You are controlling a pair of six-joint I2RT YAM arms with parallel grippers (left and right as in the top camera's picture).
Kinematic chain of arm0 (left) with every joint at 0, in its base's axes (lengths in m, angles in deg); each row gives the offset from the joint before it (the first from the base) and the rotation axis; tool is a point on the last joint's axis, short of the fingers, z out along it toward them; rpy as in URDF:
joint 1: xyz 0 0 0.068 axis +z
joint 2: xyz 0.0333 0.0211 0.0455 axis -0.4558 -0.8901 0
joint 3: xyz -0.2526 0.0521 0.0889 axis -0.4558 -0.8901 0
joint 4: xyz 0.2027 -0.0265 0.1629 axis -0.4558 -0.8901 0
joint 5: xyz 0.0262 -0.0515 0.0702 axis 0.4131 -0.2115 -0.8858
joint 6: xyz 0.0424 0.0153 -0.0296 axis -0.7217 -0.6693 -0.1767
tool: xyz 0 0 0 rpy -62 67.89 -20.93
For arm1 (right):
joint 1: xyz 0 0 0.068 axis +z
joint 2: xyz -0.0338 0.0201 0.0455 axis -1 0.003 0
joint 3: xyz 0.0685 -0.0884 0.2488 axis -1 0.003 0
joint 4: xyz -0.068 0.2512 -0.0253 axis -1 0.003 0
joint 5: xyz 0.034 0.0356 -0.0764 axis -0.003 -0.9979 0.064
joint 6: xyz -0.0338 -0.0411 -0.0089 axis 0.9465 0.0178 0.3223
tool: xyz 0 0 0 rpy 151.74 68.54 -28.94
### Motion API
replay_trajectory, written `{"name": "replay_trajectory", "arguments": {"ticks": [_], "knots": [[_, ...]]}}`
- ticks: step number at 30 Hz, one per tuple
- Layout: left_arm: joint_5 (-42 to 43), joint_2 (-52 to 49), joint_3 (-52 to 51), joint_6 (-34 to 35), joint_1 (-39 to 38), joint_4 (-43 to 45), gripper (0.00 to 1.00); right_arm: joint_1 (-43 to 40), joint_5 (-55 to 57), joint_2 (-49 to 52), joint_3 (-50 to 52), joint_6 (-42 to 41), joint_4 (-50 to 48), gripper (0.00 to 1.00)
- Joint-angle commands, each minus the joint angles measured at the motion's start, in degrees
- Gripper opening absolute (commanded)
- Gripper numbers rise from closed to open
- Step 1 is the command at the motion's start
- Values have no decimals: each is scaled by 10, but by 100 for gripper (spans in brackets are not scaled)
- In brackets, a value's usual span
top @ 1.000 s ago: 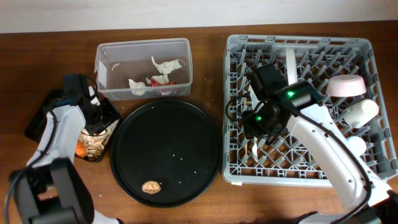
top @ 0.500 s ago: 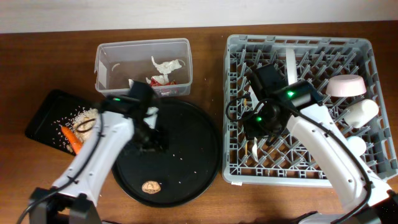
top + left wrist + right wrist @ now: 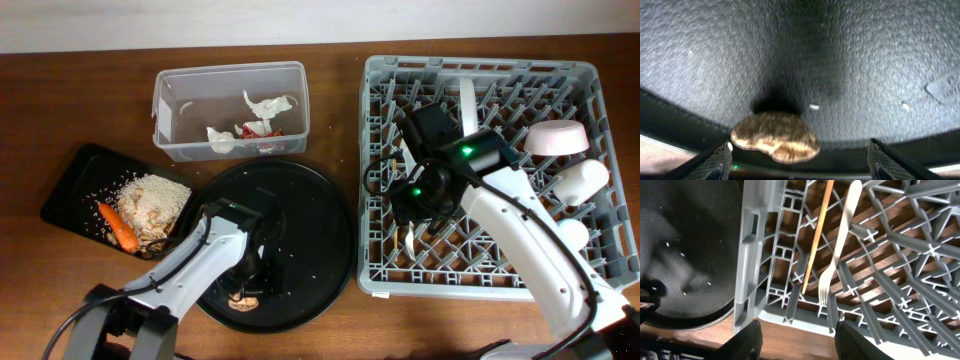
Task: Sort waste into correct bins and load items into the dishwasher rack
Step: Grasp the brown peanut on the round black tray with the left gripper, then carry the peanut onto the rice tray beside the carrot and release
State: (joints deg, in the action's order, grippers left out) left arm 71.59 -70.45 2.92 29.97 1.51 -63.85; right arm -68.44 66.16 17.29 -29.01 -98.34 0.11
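Bright, even light falls from above in the overhead view, which is sharp to its edges, with a faint sheen on the round black tray (image 3: 300, 230). The left wrist view of the tray is soft and grainy, with a dark shadow just above the brown lump (image 3: 775, 137). From the right wrist the tray blurs, while the dishwasher rack (image 3: 752, 255) beside it stays crisp

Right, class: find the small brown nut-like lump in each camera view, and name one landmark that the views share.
Overhead: the brown lump is at lower centre-left, on the round black tray near its bottom rim.
Left wrist: the lump is at lower centre, lying on the tray by its rim.
Right wrist: the lump is partly in view at the left edge.
Shared landmark: the round black tray, seen at the left edge of the right wrist view.
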Motion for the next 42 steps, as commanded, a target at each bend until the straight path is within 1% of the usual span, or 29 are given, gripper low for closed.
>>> {"name": "replay_trajectory", "arguments": {"ticks": [1, 6, 8, 14, 16, 17, 19, 20, 22, 24, 26, 27, 29, 30, 32, 35, 36, 38, 40, 42], "knots": [[-8, 3, -37, 10, -2, 27, 86, -4, 5, -2, -4, -1, 2, 51], [-8, 3, -51, 28, -2, 44, 86, -4, 5, -2, -4, -1, 2, 51], [-8, 3, -51, 28, -2, 44, 84, -4, 5, -2, -4, -1, 2, 51], [2, 3, -51, 40, -1, 65, 82, -4, 5, -2, -4, -1, 2, 51], [10, 3, -51, 40, -1, 74, 75, -4, 5, -2, -4, -1, 2, 51], [12, 3, -51, 40, -1, 76, 71, -4, 5, -2, -4, -1, 3, 51], [12, 3, -51, 40, -1, 78, 57, -4, 5, -2, -4, -1, 3, 51], [11, 3, -51, 40, -1, 78, 52, -4, 5, -2, -4, -1, 3, 51], [12, 4, -51, 40, -1, 78, 48, -4, 5, -2, -4, -1, 3, 51], [12, 3, -51, 40, -1, 78, 39, -4, 5, -2, -4, -1, 3, 50], [11, 4, -51, 40, -1, 78, 35, -4, 5, -2, -4, -1, 3, 51], [11, 4, -50, 40, -1, 78, 27, -4, 5, -2, -4, -1, 3, 51], [12, 4, -45, 40, -1, 77, 23, -4, 5, -2, -4, -1, 3, 51], [11, 4, -36, 40, -1, 73, 21, -4, 5, -2, -4, -1, 3, 51], [10, 4, -10, 39, -1, 64, 13, -4, 5, -2, -4, -1, 4, 51], [-15, 4, 45, 35, 14, 46, 3, -4, 5, -2, -4, -1, 6, 51], [-28, 4, 68, 35, 26, 37, 1, -4, 5, -2, -4, -1, 7, 51], [-45, 4, 113, 25, 62, 28, 1, -4, 5, -2, -4, -1, 8, 51], [-64, 4, 157, 20, 122, 31, 1, -4, 5, -2, -4, -1, 8, 51], [-75, 4, 177, 20, 198, 57, 1, -4, 5, -2, -4, -1, 8, 51]]}}
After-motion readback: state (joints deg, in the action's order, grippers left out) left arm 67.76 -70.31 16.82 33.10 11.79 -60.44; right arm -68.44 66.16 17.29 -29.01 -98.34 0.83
